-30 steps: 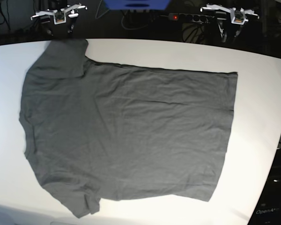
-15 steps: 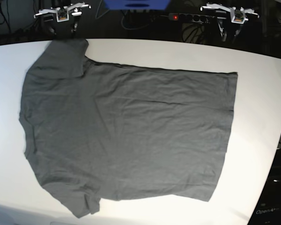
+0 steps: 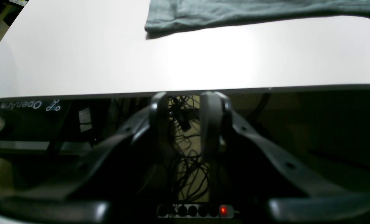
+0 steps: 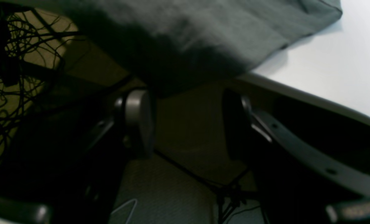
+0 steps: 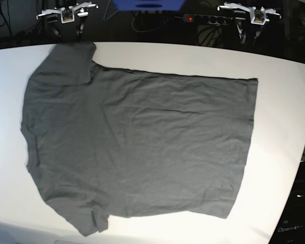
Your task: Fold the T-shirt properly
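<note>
A big dark grey T-shirt [image 5: 137, 147] made of soft, wrinkly cloth lies flat and spread out on the smooth white surface [image 5: 279, 101]. It covers most of the middle of the surface. In the base view the sleeves and neck end sit toward the left side of the surface, and the straight bottom hem sits toward the right side. One sleeve reaches the far edge of the surface at the left, and the other sleeve lies by the near edge. In the right wrist view that far sleeve hangs a little over the edge of the surface. The right tool [image 4: 188, 124] hangs just past that edge, higher than the sleeve, not touching the T-shirt. Its two dark fingers [image 4: 138, 121] stand apart with a clear gap, and nothing is between them. The left tool [image 3: 185, 124] hangs past the far edge of the surface too, well away from the hem corner of the T-shirt. Its fingers [image 3: 160, 124] stand a little apart, with a small gap, and it holds nothing. Behind the surface, past its far edge, lies a black power strip [image 5: 206, 19] with a small red light, among dark tangled cables [image 3: 188, 146].
</note>
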Robot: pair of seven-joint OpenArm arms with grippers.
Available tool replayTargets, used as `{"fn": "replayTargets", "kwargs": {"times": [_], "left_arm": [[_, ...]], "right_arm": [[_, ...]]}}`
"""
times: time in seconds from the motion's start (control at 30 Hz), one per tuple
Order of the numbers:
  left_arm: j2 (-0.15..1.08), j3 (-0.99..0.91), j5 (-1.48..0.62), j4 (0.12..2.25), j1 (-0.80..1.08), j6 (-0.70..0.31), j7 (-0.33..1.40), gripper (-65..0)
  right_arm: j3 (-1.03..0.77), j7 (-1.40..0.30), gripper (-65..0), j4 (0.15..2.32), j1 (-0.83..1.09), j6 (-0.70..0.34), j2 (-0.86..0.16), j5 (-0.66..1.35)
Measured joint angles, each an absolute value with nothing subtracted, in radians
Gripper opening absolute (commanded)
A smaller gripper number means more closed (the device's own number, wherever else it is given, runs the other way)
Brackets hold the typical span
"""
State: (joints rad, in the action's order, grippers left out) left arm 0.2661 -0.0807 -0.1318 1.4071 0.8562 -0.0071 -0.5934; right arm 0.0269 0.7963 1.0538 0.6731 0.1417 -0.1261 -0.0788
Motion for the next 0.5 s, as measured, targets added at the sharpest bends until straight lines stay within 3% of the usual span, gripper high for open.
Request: {"fn": "replayTargets", "kwargs": {"times": [0.2, 0.5], "left_arm": [[0.266, -0.083, -0.132, 1.406, 0.857, -0.007, -0.593, -47.4], [0.266, -0.083, -0.132, 1.406, 0.859, -0.007, -0.593, -47.4]], "right_arm": [[0.024, 0.796, -30.9, 1.055, 0.659, 0.059, -0.130, -0.079], [0.024, 0.783, -31.5, 1.055, 0.647, 0.055, -0.130, -0.079]]}}
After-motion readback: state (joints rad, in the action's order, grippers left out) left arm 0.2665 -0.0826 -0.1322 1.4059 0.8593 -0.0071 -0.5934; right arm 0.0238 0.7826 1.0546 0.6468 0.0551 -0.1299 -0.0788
